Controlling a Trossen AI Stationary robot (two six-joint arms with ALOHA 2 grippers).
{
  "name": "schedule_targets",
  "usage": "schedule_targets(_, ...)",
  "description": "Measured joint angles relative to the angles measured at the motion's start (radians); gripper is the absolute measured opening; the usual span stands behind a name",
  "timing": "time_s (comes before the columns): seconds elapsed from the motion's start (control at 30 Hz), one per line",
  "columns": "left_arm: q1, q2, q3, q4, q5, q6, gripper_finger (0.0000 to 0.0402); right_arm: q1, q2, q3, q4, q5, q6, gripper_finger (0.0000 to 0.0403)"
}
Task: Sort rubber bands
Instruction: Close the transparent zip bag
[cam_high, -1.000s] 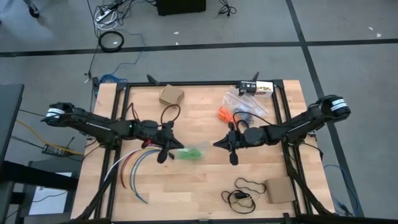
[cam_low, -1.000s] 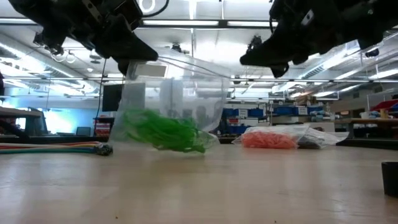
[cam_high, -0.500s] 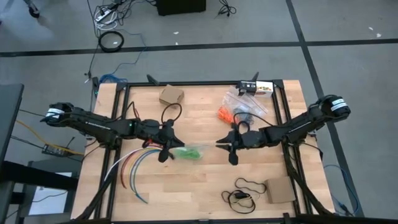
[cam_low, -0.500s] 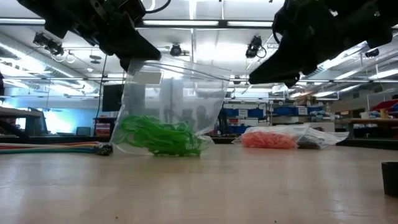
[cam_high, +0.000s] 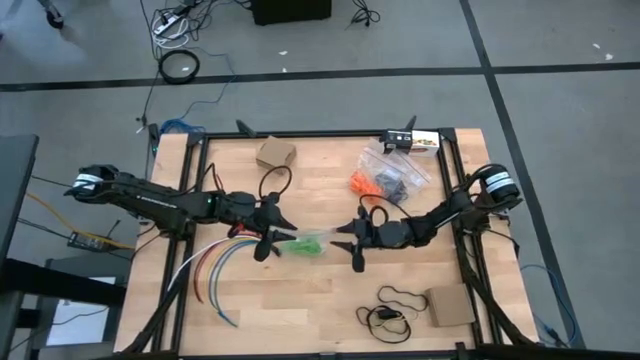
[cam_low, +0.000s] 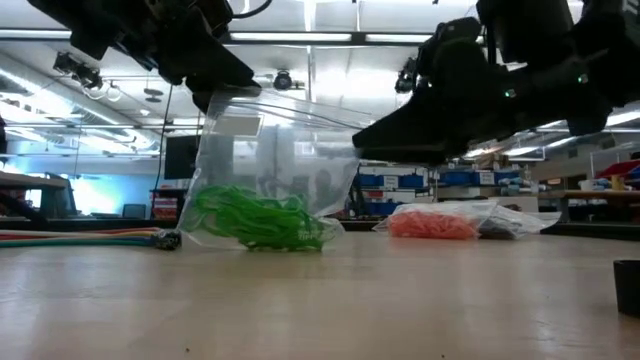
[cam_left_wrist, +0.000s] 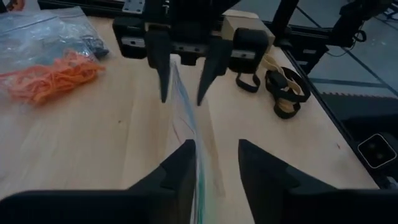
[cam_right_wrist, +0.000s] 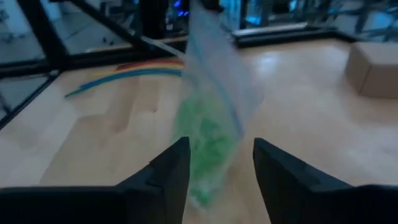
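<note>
Green rubber bands (cam_low: 262, 220) between both grippers.

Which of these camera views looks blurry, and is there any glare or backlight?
Right wrist view: the clear bag of green rubber bands is smeared by blur. Low view: bright ceiling lights backlight both arms into silhouettes. High and left wrist views: evenly lit and sharp.

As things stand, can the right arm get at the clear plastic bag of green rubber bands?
Probably yes. The right end effector sits open right at the clear plastic bag of green rubber bands, with its edge between the fingers and nothing between. The left end effector is at the bag's other end.
</note>
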Motion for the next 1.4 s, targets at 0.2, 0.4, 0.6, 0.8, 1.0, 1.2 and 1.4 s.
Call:
schedule_targets(0.2,0.0,0.0,0.071,-0.004,0.008,0.062,0.0153,0.0,-0.014,0.0,0.043,0.037,-0.059,0.016)
schedule_targets(0.4,0.004,0.012,0.173,-0.114,-0.03,0.139,0.0185,-0.009,-0.02,0.001,0.053,-0.017,-0.072,0.0119)
schedule_targets(0.6,0.033,0.125,0.273,-0.237,0.03,0.157,0.0214,-0.014,-0.018,0.001,0.053,-0.025,-0.084,0.0012)
schedule_targets(0.8,0.053,0.281,0.402,-0.324,0.116,0.214,0.0237,-0.016,-0.018,0.016,0.052,-0.025,-0.092,0.0004)
schedule_targets(1.0,0.096,0.428,0.578,-0.518,0.179,0.265,0.0254,-0.009,-0.018,0.047,0.026,-0.025,-0.125,0.0001)
schedule_targets(1.2,0.132,0.556,0.703,-0.66,0.217,0.288,0.0256,-0.007,-0.018,0.066,-0.006,-0.025,-0.143,0.0)
schedule_targets(1.4,0.125,0.615,0.786,-0.782,0.177,0.354,0.0209,-0.007,-0.018,0.066,-0.023,-0.02,-0.142,0.0)
